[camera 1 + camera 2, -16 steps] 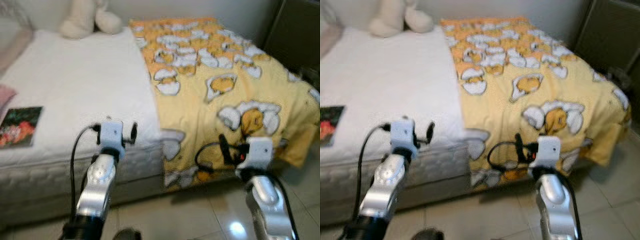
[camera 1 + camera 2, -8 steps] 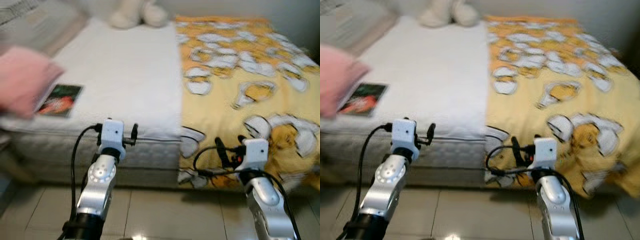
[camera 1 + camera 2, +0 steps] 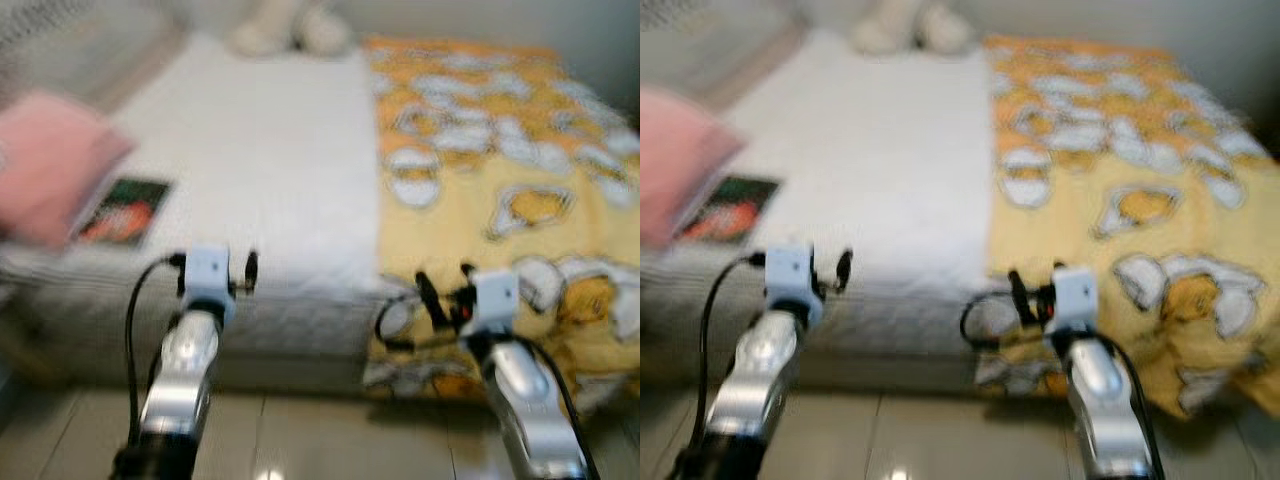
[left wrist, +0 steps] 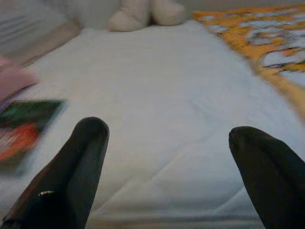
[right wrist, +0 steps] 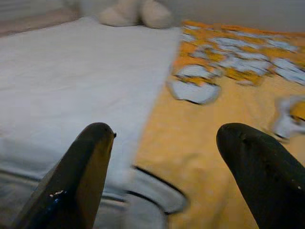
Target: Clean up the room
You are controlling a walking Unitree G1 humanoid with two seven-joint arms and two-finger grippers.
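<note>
Pink pillow (image 3: pixel 45 165) further in view, book (image 3: pixel 124 210) beside, both hands spread

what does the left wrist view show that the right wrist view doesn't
The left wrist view has the dark book lying flat on the white mattress, with a pink pillow at its far side. The right wrist view has a broad stretch of the yellow patterned blanket and its hem hanging over the bed's near edge. Both look past their own open jaws, left gripper and right gripper, across the mattress to the cream plush toy at the far end, and both catch some of the blanket.
</note>
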